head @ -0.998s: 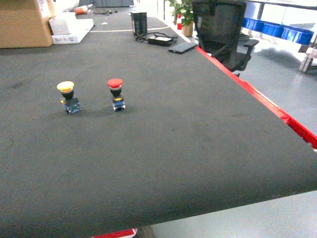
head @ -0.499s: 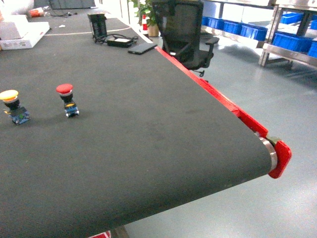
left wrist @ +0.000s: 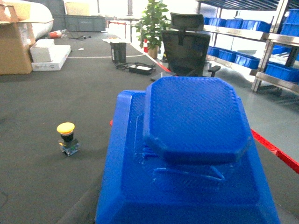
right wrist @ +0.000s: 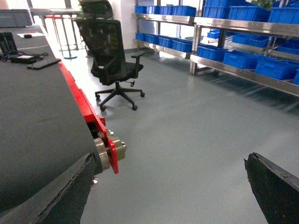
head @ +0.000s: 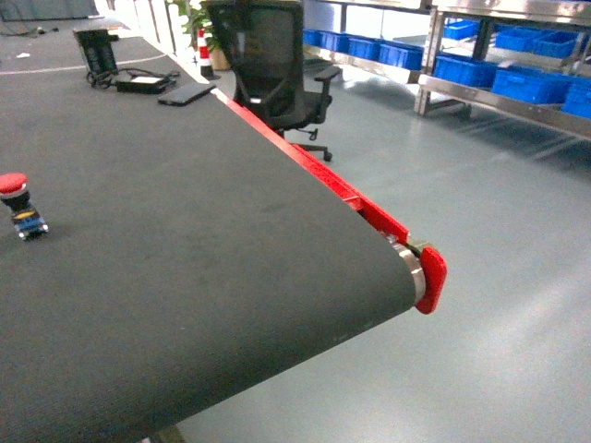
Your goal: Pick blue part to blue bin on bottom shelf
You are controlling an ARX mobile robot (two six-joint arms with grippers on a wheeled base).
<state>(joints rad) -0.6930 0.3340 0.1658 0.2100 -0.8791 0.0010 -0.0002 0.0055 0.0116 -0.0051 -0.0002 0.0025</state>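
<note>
- Your blue part (left wrist: 191, 154) fills the lower half of the left wrist view, right up against the camera, above the black belt (head: 185, 231).
- You can't see the left gripper's fingers in full; the part hides most of them, so I cannot tell whether they are apart or clamped on it.
- Right gripper (right wrist: 168, 186): fingers (right wrist: 273, 184) spread wide apart, nothing between them, hanging over the grey floor (right wrist: 187, 126) just off the belt's end.
- Neither arm shows in the head view.
- Red push button (head: 18, 205) stands upright on the belt at the far left edge of the head view.
- Yellow push button (left wrist: 67, 138) stands upright on the belt, left of the blue part in the left wrist view.
- Belt end: metal roller with a red end cap (head: 430, 280), red rail along the belt's edge.
- Black office chair (head: 268, 69) stands on the floor beside the belt.
- Steel rack on the right; its bottom shelf (right wrist: 243, 74) carries a row of blue bins (right wrist: 243, 58), well apart from both grippers.
</note>
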